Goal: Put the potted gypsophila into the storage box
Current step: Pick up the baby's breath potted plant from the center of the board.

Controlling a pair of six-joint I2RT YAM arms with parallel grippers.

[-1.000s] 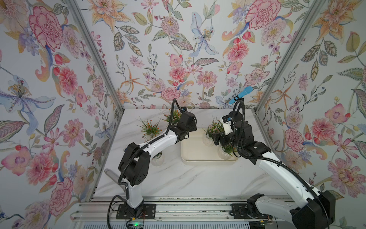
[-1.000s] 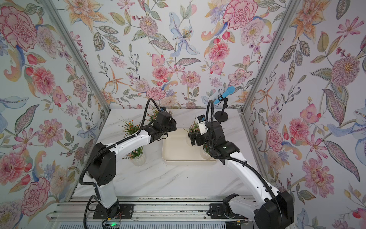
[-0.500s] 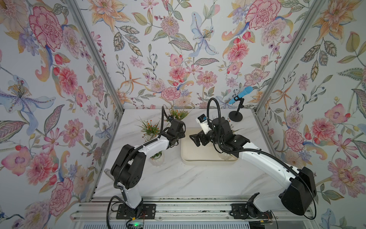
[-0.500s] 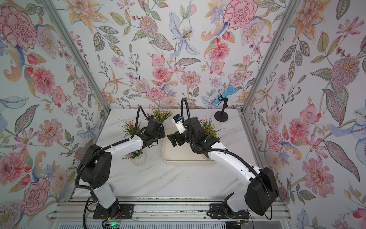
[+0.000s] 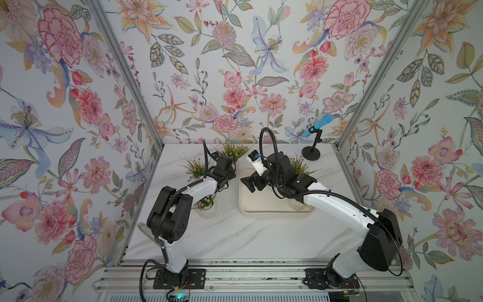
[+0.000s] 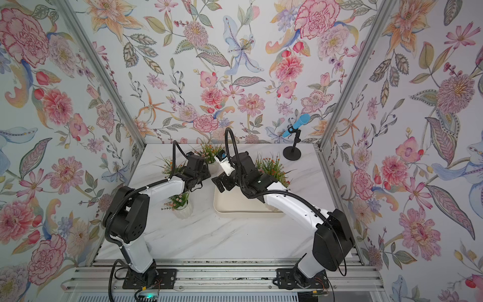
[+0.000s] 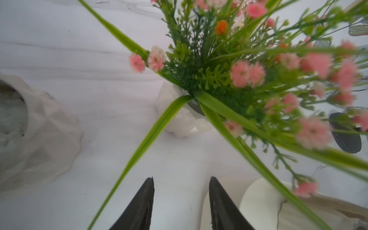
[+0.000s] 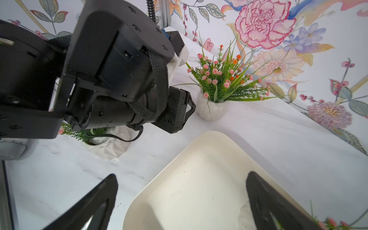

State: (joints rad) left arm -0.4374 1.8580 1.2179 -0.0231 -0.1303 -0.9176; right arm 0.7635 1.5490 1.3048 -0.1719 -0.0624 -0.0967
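The cream storage box (image 5: 261,205) (image 6: 235,206) (image 8: 199,179) lies mid-table. One potted gypsophila (image 5: 299,164) (image 6: 271,167) stands at its far right end. Three more stand on the marble: at the back (image 5: 235,151) (image 8: 219,79), at the left (image 5: 194,167), and under the left forearm (image 5: 206,206) (image 6: 180,204). My left gripper (image 5: 228,164) (image 7: 181,179) points at the back plant's white pot (image 7: 185,119); its jaws are partly open with nothing between them. My right gripper (image 5: 247,184) (image 8: 181,175) hangs wide open over the box's left corner, holding nothing.
A blue microphone on a black stand (image 5: 312,153) is at the back right. A second ribbed pot (image 7: 39,129) sits close beside the left gripper. The two wrists are near each other at the box's left end. Floral walls close in three sides.
The right arm swung left from above the plants in the box to the box's left corner. The left gripper drew back from the rear and moved left, its jaws narrowing slightly.
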